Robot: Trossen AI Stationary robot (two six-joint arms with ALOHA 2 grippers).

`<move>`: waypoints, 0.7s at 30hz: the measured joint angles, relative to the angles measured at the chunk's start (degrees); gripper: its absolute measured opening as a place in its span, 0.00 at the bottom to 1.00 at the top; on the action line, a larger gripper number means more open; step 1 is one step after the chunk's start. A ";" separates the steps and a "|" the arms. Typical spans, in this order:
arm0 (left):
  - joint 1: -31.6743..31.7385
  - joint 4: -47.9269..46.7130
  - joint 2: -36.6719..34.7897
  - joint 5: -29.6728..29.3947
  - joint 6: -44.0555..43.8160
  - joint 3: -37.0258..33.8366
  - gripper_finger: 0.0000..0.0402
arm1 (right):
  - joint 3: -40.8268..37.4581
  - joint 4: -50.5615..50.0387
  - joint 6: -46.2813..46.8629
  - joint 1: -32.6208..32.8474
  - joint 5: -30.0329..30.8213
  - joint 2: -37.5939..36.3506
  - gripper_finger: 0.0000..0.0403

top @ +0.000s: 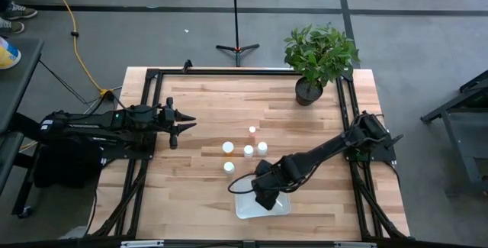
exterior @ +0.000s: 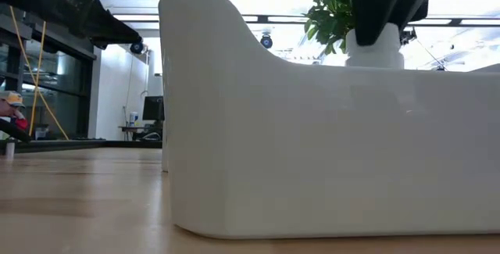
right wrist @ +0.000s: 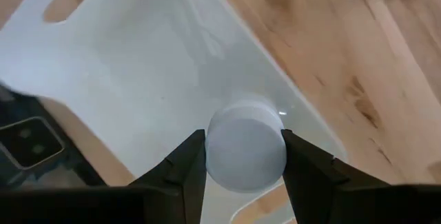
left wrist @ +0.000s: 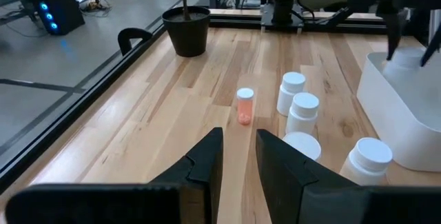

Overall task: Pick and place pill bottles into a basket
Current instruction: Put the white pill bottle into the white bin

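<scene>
The basket [top: 263, 204], a shallow white tray, lies near the table's near edge; its wall [exterior: 312, 152] fills the low view. My right gripper [top: 264, 196] is over it, shut on a white-capped pill bottle [right wrist: 244, 148]. Two white bottles [top: 228, 147] [top: 248, 150] [top: 262, 147] and a white-capped orange one stand in a row mid-table. Another white bottle [top: 229, 167] stands nearer the tray, and an orange-tinged one [top: 252, 131] stands farther away. My left gripper [top: 183, 124] hovers left of them, empty, its fingers a little apart [left wrist: 240, 158]. My right gripper pinches the bottle at its white cap [right wrist: 215, 151] between the two fingers, coming from above and pointing down. The bottle stands upright below the fingers [exterior: 375, 47], with its lower part behind the tray's wall. Whether it rests on the tray's floor, I cannot tell.
A black pot with a green plant [top: 316, 61] stands at the far right corner; the pot also shows in the left wrist view [left wrist: 187, 29]. Black frame rails [top: 149, 126] run along the table's left and right sides. Bare wood lies between the left gripper and the bottles.
</scene>
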 joint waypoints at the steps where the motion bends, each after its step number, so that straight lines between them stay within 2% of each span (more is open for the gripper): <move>1: 0.00 -0.04 0.00 0.00 0.00 0.00 0.31 | 0.00 -0.45 0.12 -0.26 -0.09 -0.02 0.37; 11: 0.01 -0.03 0.00 0.00 0.00 -0.01 0.31 | 0.00 -1.15 3.05 0.22 -0.92 0.00 0.38; 21: 0.00 -0.02 0.01 0.00 0.00 -0.01 0.31 | -0.83 0.37 4.26 0.52 0.91 0.02 0.39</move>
